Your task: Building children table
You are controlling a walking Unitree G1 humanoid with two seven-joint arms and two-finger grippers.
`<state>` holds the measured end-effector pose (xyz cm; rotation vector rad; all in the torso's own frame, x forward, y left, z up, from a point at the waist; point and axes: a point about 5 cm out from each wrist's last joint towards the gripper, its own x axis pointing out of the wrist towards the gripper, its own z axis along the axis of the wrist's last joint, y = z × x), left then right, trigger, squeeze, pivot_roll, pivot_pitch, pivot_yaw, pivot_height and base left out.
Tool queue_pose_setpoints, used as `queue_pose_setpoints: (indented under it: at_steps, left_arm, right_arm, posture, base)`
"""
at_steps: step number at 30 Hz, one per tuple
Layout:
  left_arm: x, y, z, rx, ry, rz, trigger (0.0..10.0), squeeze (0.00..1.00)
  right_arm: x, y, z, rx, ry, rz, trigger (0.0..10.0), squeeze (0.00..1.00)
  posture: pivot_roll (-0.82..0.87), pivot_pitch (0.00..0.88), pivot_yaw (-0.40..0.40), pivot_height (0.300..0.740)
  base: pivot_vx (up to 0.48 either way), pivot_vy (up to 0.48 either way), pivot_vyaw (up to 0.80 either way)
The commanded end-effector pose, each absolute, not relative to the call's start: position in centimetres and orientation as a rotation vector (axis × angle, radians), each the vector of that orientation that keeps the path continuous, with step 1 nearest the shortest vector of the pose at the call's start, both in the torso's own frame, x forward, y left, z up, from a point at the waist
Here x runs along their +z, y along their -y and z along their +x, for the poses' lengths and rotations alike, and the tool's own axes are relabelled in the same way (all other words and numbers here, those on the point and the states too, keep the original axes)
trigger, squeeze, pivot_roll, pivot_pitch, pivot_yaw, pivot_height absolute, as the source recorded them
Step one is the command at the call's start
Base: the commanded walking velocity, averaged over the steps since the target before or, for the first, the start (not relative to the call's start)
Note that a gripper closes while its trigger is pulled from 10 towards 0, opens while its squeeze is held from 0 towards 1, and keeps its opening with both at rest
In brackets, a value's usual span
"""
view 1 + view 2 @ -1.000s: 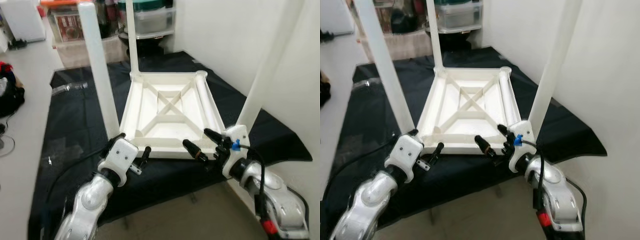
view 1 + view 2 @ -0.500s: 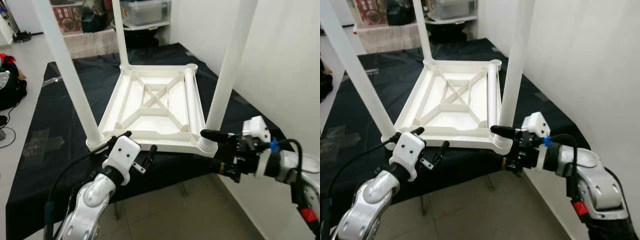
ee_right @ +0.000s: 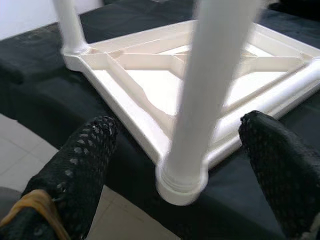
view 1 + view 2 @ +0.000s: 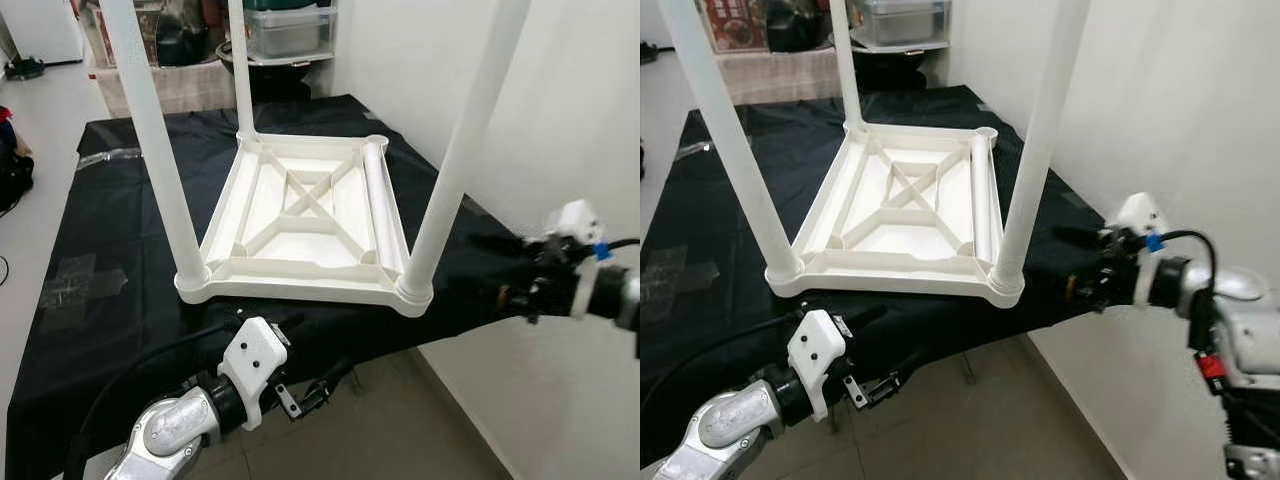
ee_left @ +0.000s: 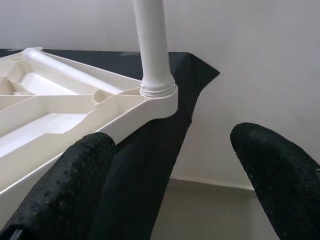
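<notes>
White plastic, the upturned tabletop (image 4: 300, 215) lies underside-up on a black cloth (image 4: 110, 250) covering a work surface, and everything else is best placed from it. Three legs stand in its corner sockets: the near-left leg (image 4: 155, 140), the near-right leg (image 4: 460, 150) and the far-left leg (image 4: 240, 65). The fourth leg (image 4: 380, 205) lies loose inside the tabletop along its right rim, with the far-right socket beyond it empty. A second ago both grippers were close against the tabletop's near edge; now they have pulled away. The left gripper (image 4: 300, 385) hangs below and in front of the near edge, its fingers (image 5: 65, 185) spread wide with nothing between them. The right gripper (image 4: 1080, 270) has swung out past the near-right corner, level with the cloth's edge, its fingers (image 3: 80, 170) likewise wide apart and empty, aimed at the base of the near-right leg. The retreat suggests the third leg is judged seated, so what remains is probably to lift the loose leg and stand it in the far-right socket.
</notes>
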<state>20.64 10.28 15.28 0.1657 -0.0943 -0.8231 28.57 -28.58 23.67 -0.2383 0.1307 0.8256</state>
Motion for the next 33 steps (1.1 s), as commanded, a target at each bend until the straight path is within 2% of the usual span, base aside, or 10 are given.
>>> queue_pose_setpoints:
  at_steps: [1, 4, 6, 8, 11, 25, 29, 33]
  left_arm:
    - [15.4, -10.2, 20.3, -0.848, 0.103, 0.155, 10.0, 0.00]
    - [15.6, -10.2, 20.2, -0.863, 0.116, 0.139, 10.0, 0.00]
    - [15.7, -10.2, 20.2, -0.871, 0.121, 0.132, 10.0, 0.00]
    - [15.7, -10.2, 20.2, -0.871, 0.121, 0.132, 10.0, 0.00]
    - [16.0, -10.5, 20.1, -0.872, 0.127, 0.125, 10.0, 0.00]
    - [16.1, -10.8, 20.0, -0.866, 0.134, 0.114, 10.0, 0.00]
    - [16.3, -11.0, 20.0, -0.853, 0.136, 0.106, 10.0, 0.00]
    - [16.3, -11.1, 20.0, -0.848, 0.137, 0.102, 10.0, 0.00]
  right_arm:
    - [24.4, 29.6, 28.7, 0.785, -0.106, -0.250, 10.0, 0.00]
    - [24.9, 29.9, 29.9, 0.711, -0.054, -0.241, 10.0, 0.00]
    - [24.7, 28.9, 31.1, 0.683, -0.011, -0.219, 10.0, 0.00]
    - [24.7, 28.9, 31.1, 0.683, -0.011, -0.219, 10.0, 0.00]
    - [24.4, 27.5, 31.9, 0.732, 0.018, -0.168, 10.0, 0.00]
    - [25.2, 26.8, 32.8, 0.833, 0.044, -0.175, 10.0, 0.00]
    - [24.3, 27.8, 31.4, 0.961, -0.076, -0.266, 10.0, 0.00]
    - [24.3, 28.0, 31.0, 0.997, -0.103, -0.291, 10.0, 0.00]
  posture:
    - [-0.02, 0.115, -0.052, 0.740]
    - [-0.03, 0.121, -0.047, 0.740]
    - [-0.03, 0.122, -0.047, 0.740]
    - [-0.03, 0.122, -0.047, 0.740]
    - [-0.01, 0.130, -0.047, 0.740]
    - [-0.01, 0.147, -0.046, 0.740]
    - [0.00, 0.151, -0.048, 0.740]
    - [-0.01, 0.151, -0.048, 0.740]
  base:
    - [0.000, 0.000, 0.00]
    - [0.000, 0.000, 0.00]
    - [0.000, 0.000, 0.00]
    - [0.000, 0.000, 0.00]
    - [0.000, 0.000, 0.00]
    - [0.000, 0.000, 0.00]
    - [0.000, 0.000, 0.00]
    - [0.000, 0.000, 0.00]
